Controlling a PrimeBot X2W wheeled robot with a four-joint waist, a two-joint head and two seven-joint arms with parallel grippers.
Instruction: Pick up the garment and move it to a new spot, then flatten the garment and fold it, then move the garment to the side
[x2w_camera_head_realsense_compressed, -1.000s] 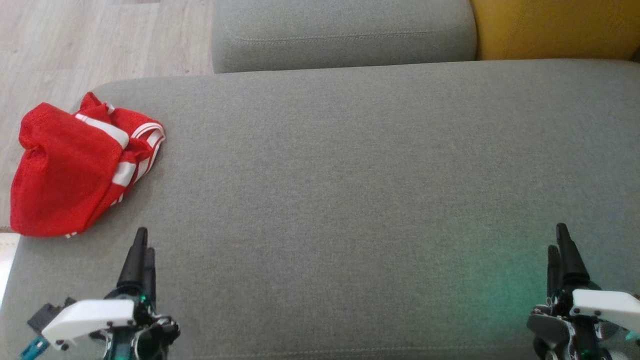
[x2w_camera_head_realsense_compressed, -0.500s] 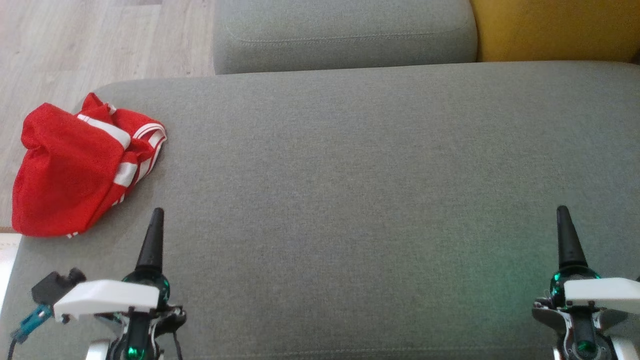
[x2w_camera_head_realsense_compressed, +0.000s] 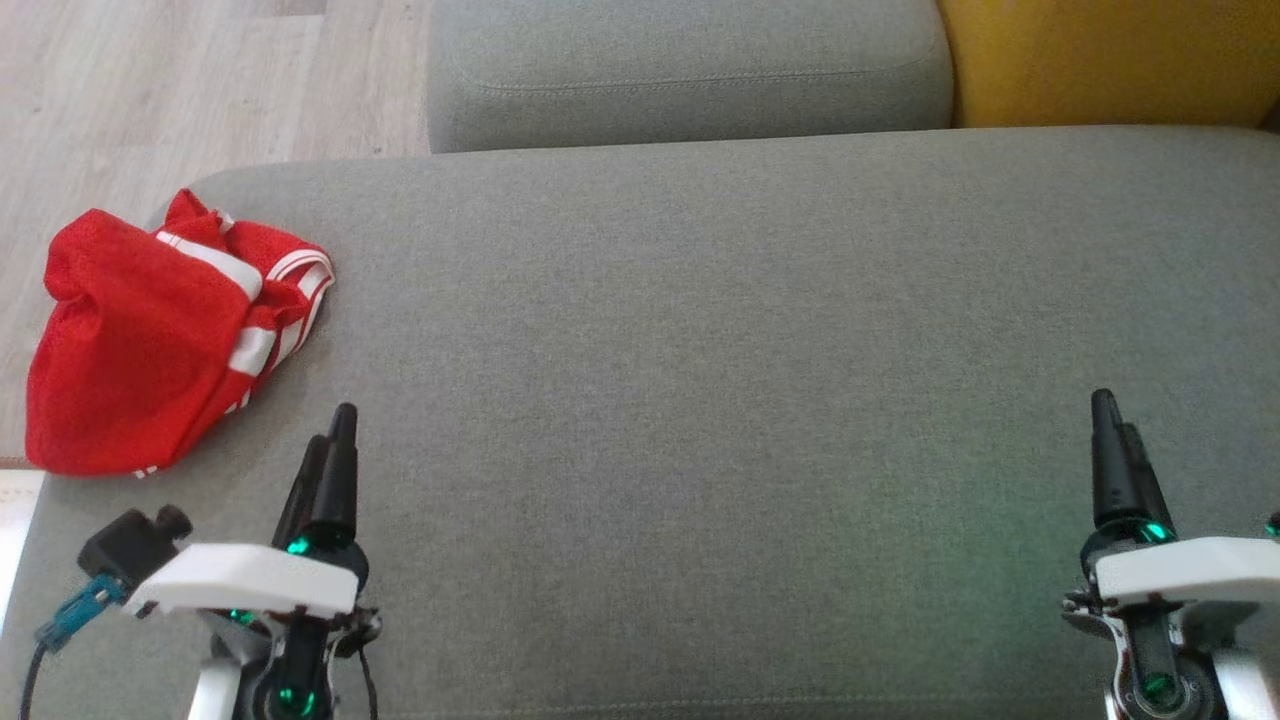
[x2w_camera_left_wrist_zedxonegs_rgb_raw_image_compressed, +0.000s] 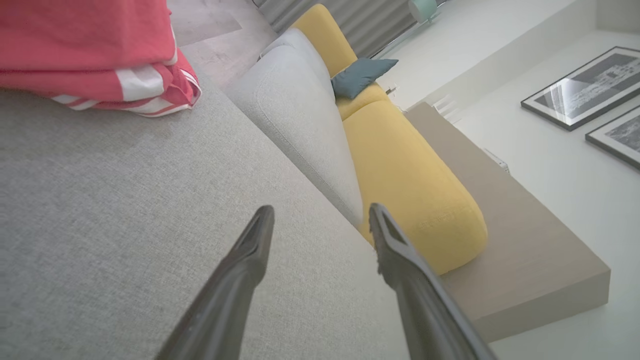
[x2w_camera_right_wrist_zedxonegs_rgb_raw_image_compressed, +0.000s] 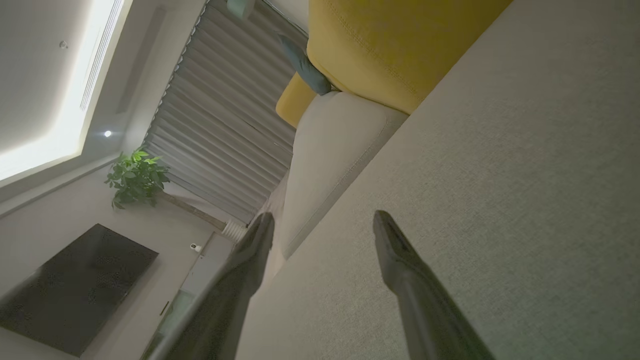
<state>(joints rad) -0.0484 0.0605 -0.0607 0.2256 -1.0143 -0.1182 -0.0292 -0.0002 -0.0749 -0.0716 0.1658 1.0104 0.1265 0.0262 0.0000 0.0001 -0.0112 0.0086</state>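
At your ten o'clock, the garment is red cloth of fine mesh with smooth white stripes. The seat cushion before you is grey woven fabric, matt and slightly rough. The floor at eleven looks like pale matt wood; the yellow cushion at one, coarse cloth. The left gripper and right gripper carry dark matt fingers and smooth white plastic covers.

The right hand gapes over grey cushion; dark panel, perhaps a television.
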